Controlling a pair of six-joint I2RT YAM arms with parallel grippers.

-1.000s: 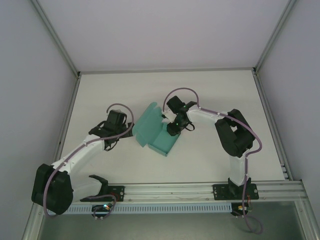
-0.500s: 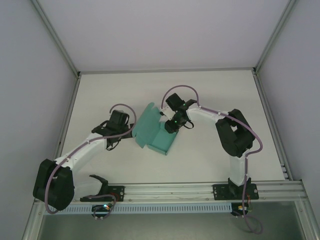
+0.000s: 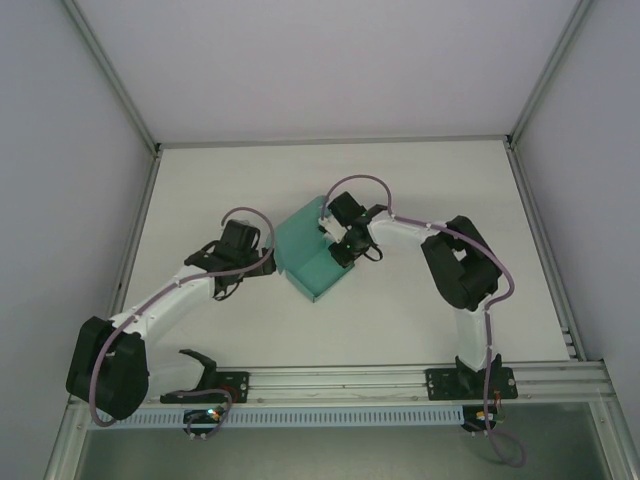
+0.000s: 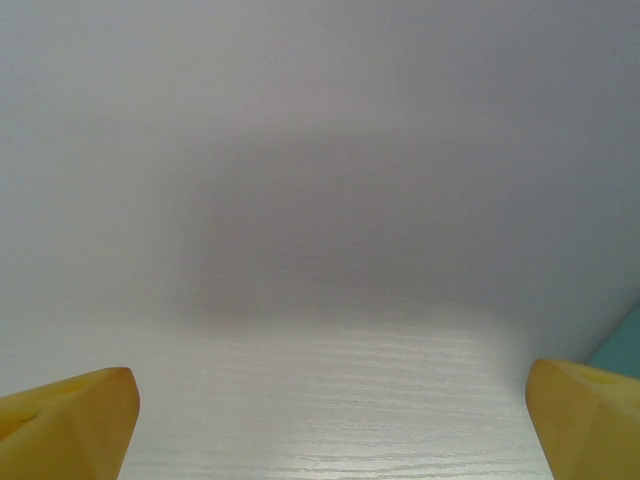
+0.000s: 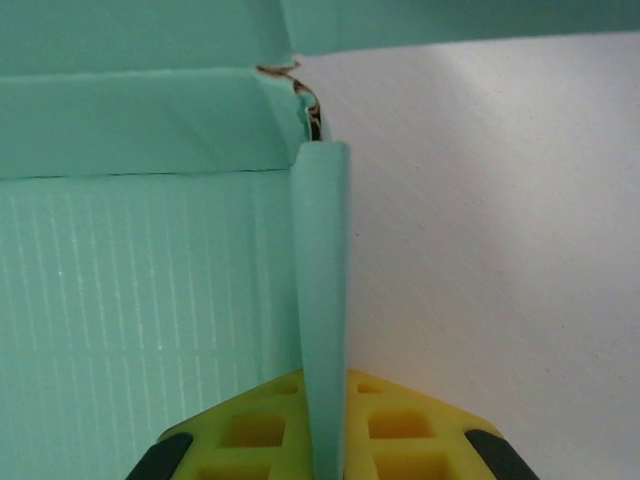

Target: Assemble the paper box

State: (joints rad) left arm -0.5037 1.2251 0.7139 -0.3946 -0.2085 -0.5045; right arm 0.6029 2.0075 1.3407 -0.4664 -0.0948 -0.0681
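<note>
Box: the paper box (image 3: 312,258) lies mid-table between the two arms, partly formed. Its floor panel is flat on the table (image 3: 430,190), its walls are raised and its top is uncovered.
Right gripper: the right gripper (image 3: 342,252) is clenched on the box's side wall (image 5: 322,300). In the wrist view this thin folded edge stands upright between the yellow pads (image 5: 260,430).
Left gripper: the left gripper (image 3: 266,262) is released, with its fingers (image 4: 70,420) spread wide and nothing between them. It sits just beside the box's left side, and a sliver of teal shows at the edge of its wrist view.
Corner: where the pinched wall meets the back wall, a small ragged gap (image 5: 300,90) shows, so the corner does not look locked.
Risk, slip: the grip is only on a thin card edge, so a sideways pull would likely slide the wall out of the pads or crease it.
Risk, drag: nothing pins the far side. If the right arm moves, the whole box probably skids or turns instead of folding.
Risk, corner: pressing the wall inward while that corner is loose could buckle or tear the card there.
Risk, left arm: moving it in without a view of the box could knock over the raised left wall.
</note>
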